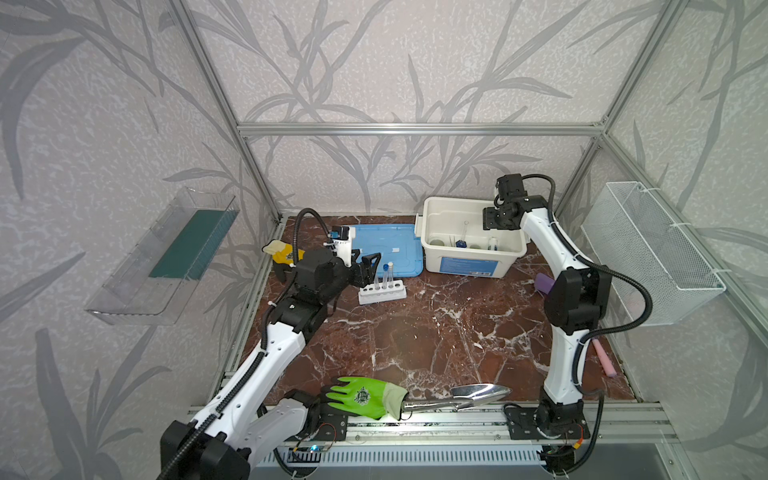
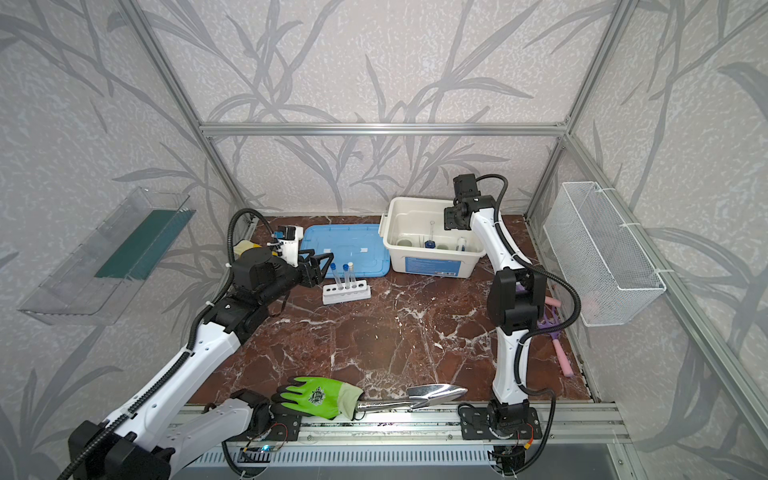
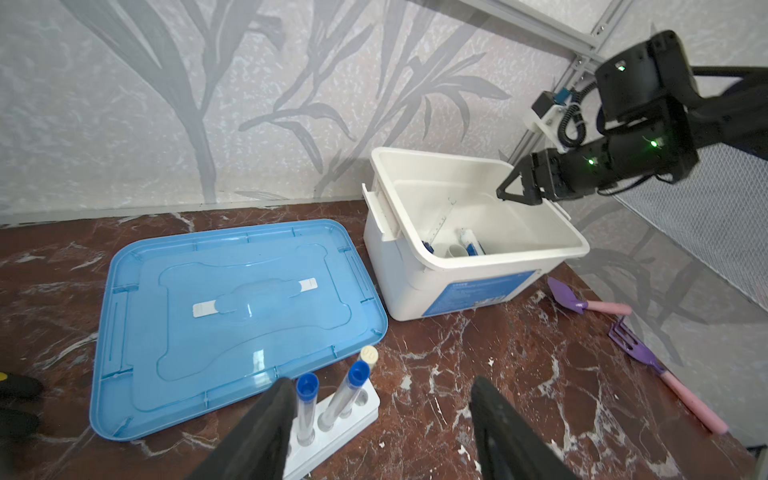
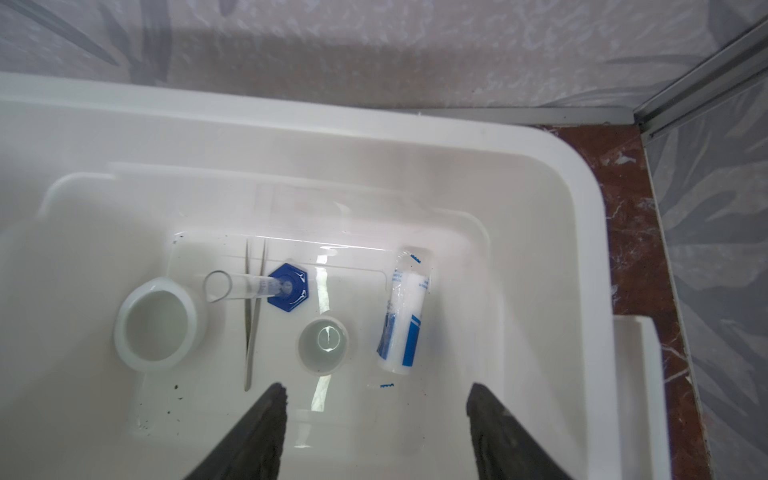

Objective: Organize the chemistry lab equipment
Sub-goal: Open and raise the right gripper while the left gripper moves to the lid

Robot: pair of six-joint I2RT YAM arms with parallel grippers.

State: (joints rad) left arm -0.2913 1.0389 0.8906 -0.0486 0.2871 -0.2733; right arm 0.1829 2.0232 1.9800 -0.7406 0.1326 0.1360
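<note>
left gripper [image 3: 382, 382]: fingers [image 3: 257, 428] spread wide, pinching nothing; the fingers are up in the air, well higher than the three test tubes [image 3: 306, 399]; two tubes have blue caps and one a white cap, all upright in the white six-hole rack [image 3: 357, 409]; the rack stands on the desk [image 1: 415, 340] left of middle, toward the back edge, just in front of the blue lid [image 3: 232, 299] lying flat there; right gripper [image 4: 376, 388]: fingers [image 4: 249, 436] also spread, nothing between them, hanging over the open white bin [image 4: 582, 249] at the desk's back right corner; on the bin floor: small white bowl [image 4: 160, 328], then tweezers [image 4: 253, 316] lying flat, then a clear cylinder [image 4: 286, 286] standing on a blue hexagonal base just beside the tweezers, then the cup [image 4: 324, 343] upright, then the bottle [image 4: 405, 316] on its side; all apart from the fingers; along the desk's front edge, green glove [image 1: 361, 397] and metal trowel [image 1: 482, 392] lie next to each other, well apart from both grippers
</note>
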